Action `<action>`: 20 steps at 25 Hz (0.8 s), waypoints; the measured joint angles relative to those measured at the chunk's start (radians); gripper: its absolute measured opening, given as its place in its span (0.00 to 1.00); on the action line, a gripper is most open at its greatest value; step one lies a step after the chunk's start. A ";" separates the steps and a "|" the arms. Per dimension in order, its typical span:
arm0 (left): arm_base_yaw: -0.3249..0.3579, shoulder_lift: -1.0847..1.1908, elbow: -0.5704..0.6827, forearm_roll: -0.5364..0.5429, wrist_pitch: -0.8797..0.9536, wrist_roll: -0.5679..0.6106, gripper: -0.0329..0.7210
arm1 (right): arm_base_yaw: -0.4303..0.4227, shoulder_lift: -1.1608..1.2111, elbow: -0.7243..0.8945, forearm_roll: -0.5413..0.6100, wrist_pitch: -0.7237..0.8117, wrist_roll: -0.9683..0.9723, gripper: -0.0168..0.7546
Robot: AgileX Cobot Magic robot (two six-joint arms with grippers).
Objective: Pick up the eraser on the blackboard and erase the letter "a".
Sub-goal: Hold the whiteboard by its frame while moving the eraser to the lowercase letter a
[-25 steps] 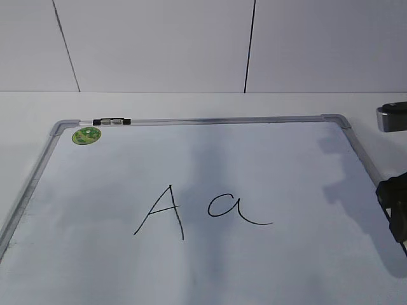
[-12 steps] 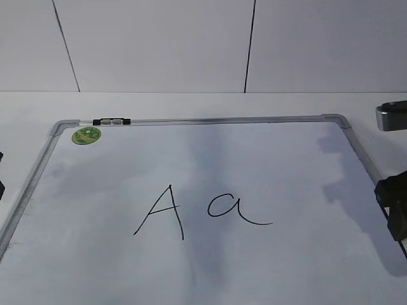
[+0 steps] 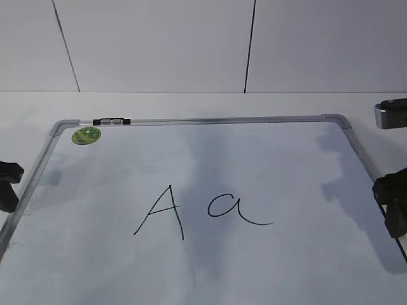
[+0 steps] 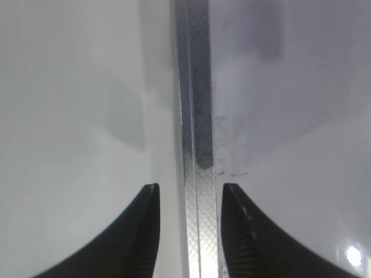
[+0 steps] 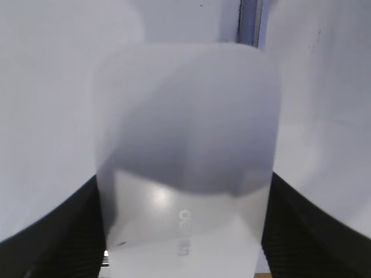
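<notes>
The blackboard (image 3: 286,165) is a white board in a grey frame, lying flat on the table. On it are a handwritten letter "a" (image 3: 232,208) and, to its left, a capital "A" (image 3: 162,213). The eraser (image 5: 185,116), white with faint grey lettering, fills the right wrist view. My right gripper (image 5: 184,179) is shut on it, with both black fingers against its long sides. In the exterior view that gripper (image 3: 394,203) is at the board's right edge, well right of the "a". My left gripper (image 4: 190,186) is open and straddles the board's left frame rail (image 4: 194,116) without touching it.
A green round sticker (image 3: 86,135) and a small black-and-white clip (image 3: 111,121) sit at the board's top left. A grey and dark object (image 3: 391,113) is at the far right edge. The white wall stands close behind the table. My left gripper (image 3: 7,184) shows at the left edge.
My left gripper has come into the exterior view at the left edge, beside the board's frame. The right gripper has hardly moved.
</notes>
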 joint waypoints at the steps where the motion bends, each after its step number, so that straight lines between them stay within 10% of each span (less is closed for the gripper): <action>1: 0.000 0.002 0.000 -0.002 -0.007 0.002 0.39 | 0.000 0.000 0.000 0.000 0.000 0.000 0.74; 20: 0.000 0.095 -0.099 -0.014 -0.016 0.025 0.33 | 0.000 0.000 0.000 0.006 -0.024 -0.007 0.74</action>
